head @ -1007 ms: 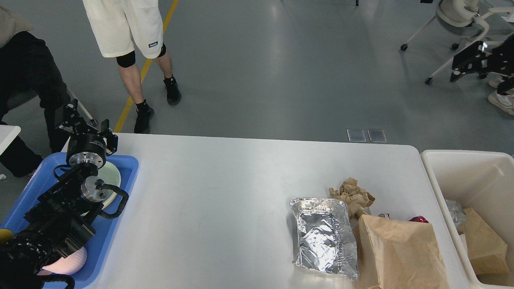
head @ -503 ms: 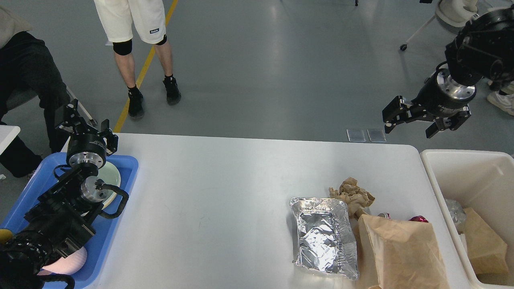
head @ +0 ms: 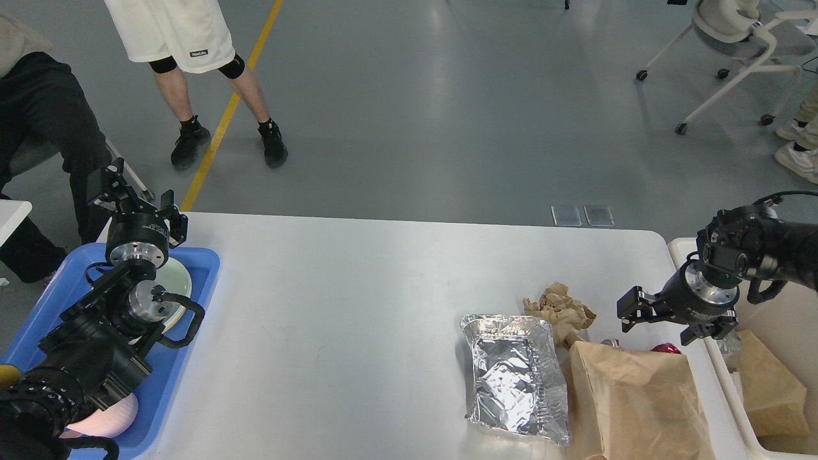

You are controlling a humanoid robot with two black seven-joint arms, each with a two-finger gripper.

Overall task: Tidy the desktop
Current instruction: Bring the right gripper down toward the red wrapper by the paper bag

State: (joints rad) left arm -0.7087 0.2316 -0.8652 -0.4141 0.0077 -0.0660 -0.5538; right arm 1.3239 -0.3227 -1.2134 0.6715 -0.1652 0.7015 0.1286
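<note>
Head view: the white tabletop [head: 358, 300] spans the middle of the frame, between a blue tray [head: 192, 332] at its left end and a cream bin [head: 767, 268] at its right end.

Left arm: enters from the lower left and extends over the tray. The left hand [head: 131, 199] is raised at the tray's far end, fingers pointing up and away, spread apart, holding nothing.

Right arm: enters from the right edge, above the bin. The right hand [head: 664, 316] points nearly straight down, above the tabletop's right end, just beside the top edge of the paper bag [head: 639, 402]. Its fingers are spread apart and hold nothing.

Count on the tabletop: one foil packet [head: 516, 377], one crumpled brown paper [head: 562, 310], one paper bag, one red object [head: 666, 349] mostly hidden behind the bag.

Count in the tray: one pale plate [head: 179, 281], one pink object [head: 105, 418], both partly hidden by the arm.

Bin: brown paper [head: 770, 383] is visible inside.

Two people stand or sit beyond the left end.
</note>
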